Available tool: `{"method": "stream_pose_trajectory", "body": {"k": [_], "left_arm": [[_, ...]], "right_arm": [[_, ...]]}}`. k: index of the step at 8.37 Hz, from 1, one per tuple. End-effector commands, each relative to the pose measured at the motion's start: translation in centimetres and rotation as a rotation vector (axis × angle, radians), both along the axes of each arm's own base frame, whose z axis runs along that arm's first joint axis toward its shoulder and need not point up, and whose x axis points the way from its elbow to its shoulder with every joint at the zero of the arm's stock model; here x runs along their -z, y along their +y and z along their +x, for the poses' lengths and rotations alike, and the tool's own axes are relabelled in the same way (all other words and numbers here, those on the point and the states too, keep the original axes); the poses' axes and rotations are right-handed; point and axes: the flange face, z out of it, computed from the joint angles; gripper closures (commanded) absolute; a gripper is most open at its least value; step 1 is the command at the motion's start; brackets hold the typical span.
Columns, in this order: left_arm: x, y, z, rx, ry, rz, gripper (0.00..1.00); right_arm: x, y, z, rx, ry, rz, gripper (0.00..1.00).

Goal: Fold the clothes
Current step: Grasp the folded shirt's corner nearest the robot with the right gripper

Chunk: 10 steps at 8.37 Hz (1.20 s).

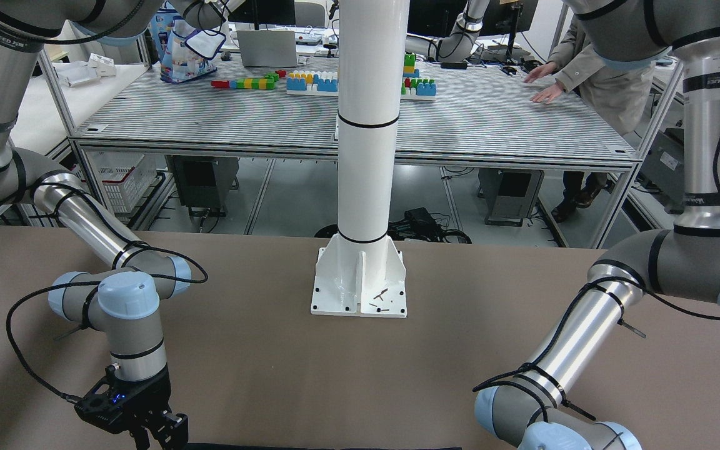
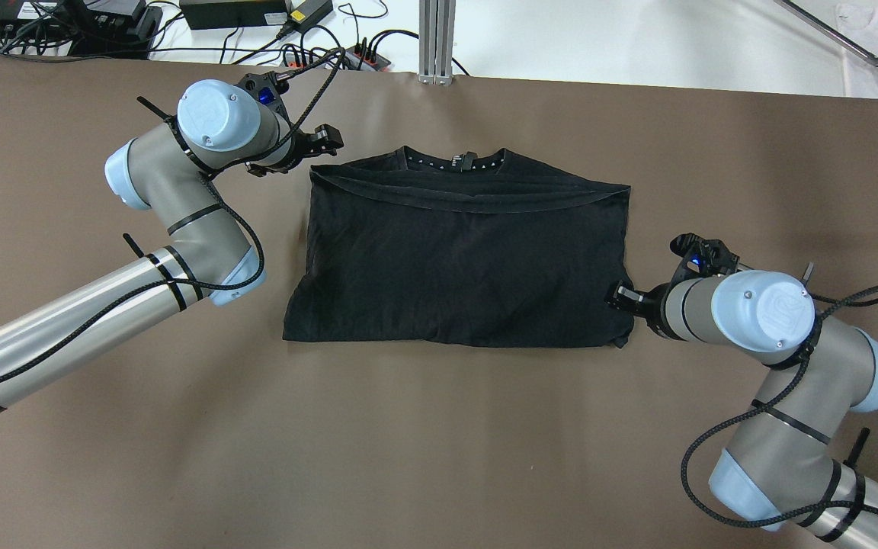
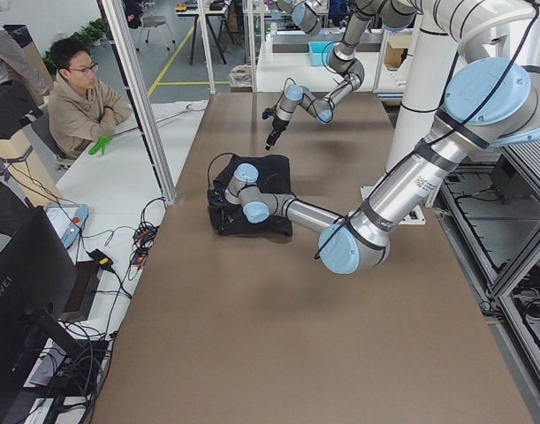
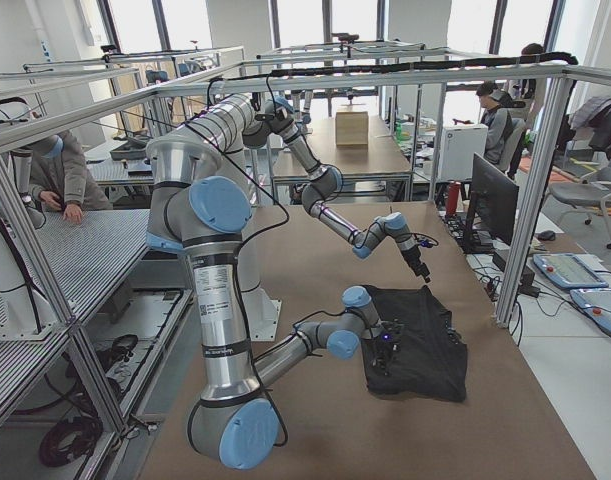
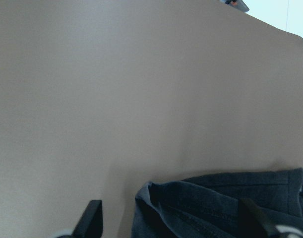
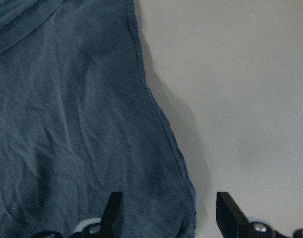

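black garment (image 2: 462, 259) lies flat mid-table (image 2: 439, 457), top edge already turned over; further folds seem left to do. left gripper (image 5: 169, 215) gapes wide at its far left corner, holding nothing; right gripper (image 6: 169, 203), less wide, straddles the near right hem, empty.

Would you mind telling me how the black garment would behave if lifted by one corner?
The black garment will probably flop and unfold: it lies in loose folded layers. It looks thin, so likely light. Already wrinkled, it would likely bunch if pushed.
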Motion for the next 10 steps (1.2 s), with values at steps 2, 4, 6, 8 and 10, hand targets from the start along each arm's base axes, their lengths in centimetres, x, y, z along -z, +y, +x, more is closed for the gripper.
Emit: {"method": "stream_pose_trajectory", "body": {"k": [2, 4, 6, 8, 10], "left_arm": [[0.6, 0.2, -0.3, 0.02, -0.001, 0.017, 0.02], [0.5, 0.2, -0.3, 0.024, -0.004, 0.017, 0.02], [0.3, 0.2, -0.3, 0.047, -0.019, 0.028, 0.01], [0.3, 0.1, -0.4, 0.049, -0.02, 0.03, 0.02], [0.1, 0.1, -0.3, 0.049, -0.023, 0.028, 0.01]], "right_arm": [[-2.8, 3.1, -2.8, 0.056, -0.004, -0.004, 0.3], [-4.1, 2.8, -3.3, 0.063, 0.019, -0.015, 0.36], [-4.2, 2.8, -3.4, 0.066, 0.021, -0.014, 0.63], [-3.8, 2.8, -3.4, 0.076, 0.013, -0.01, 1.0], [-3.9, 2.8, -3.2, 0.079, 0.013, -0.012, 1.0]]}}
